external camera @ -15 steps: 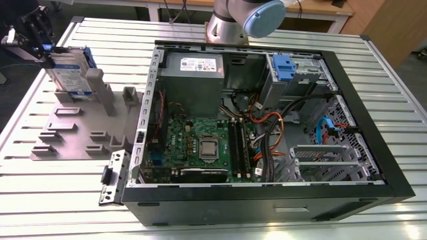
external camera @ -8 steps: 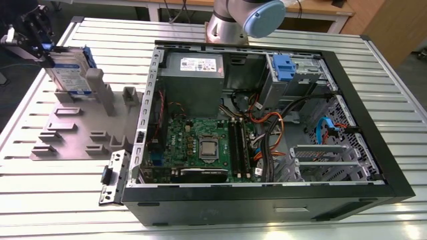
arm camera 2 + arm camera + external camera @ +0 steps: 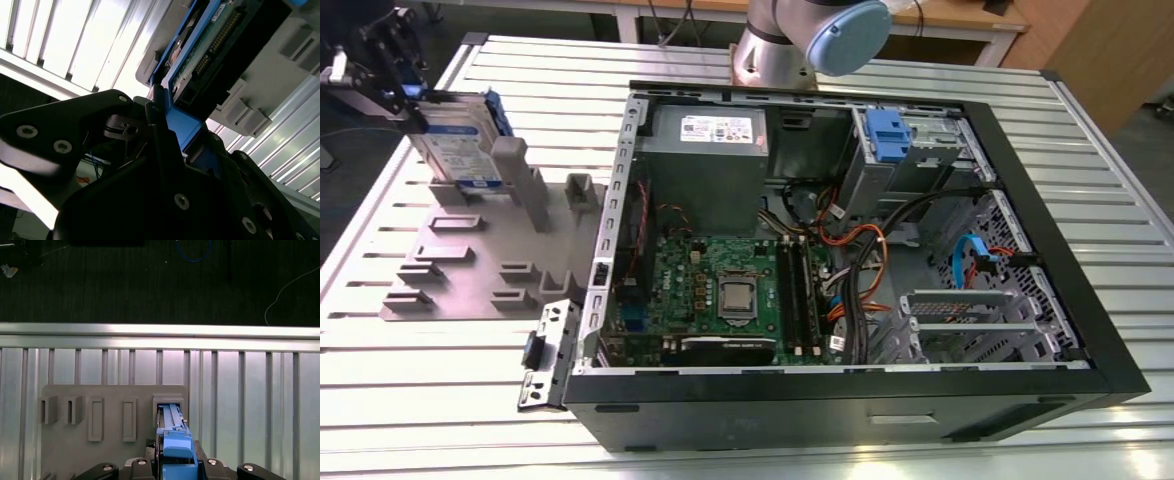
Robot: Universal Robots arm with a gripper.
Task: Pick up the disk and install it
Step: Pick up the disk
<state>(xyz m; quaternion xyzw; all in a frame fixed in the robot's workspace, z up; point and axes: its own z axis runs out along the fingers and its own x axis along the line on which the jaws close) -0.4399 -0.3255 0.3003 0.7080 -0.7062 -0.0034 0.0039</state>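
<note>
The disk (image 3: pixel 459 140), a silver-grey drive in a blue carrier frame, stands on edge at the back corner of the grey holder plate (image 3: pixel 480 260) on the exterior view's left. My gripper (image 3: pixel 411 98) is at the drive's upper end, its black fingers on either side of the blue carrier, opening. In the first wrist view the blue carrier (image 3: pixel 176 446) sits between the fingers over a slot of the holder plate (image 3: pixel 110 455). The second wrist view shows the drive's circuit-board side (image 3: pixel 210 45) and the blue frame at the gripper (image 3: pixel 170 130). Whether the drive's lower end still rests in the slot is unclear.
An open black computer case (image 3: pixel 854 400) lies on the slatted metal table (image 3: pixel 427 400), with motherboard, cables and a grey power supply (image 3: pixel 707 130) inside. A blue bracket (image 3: pixel 887 135) sits in the drive bay at the case's far corner. The arm's base (image 3: pixel 801 40) stands behind the case.
</note>
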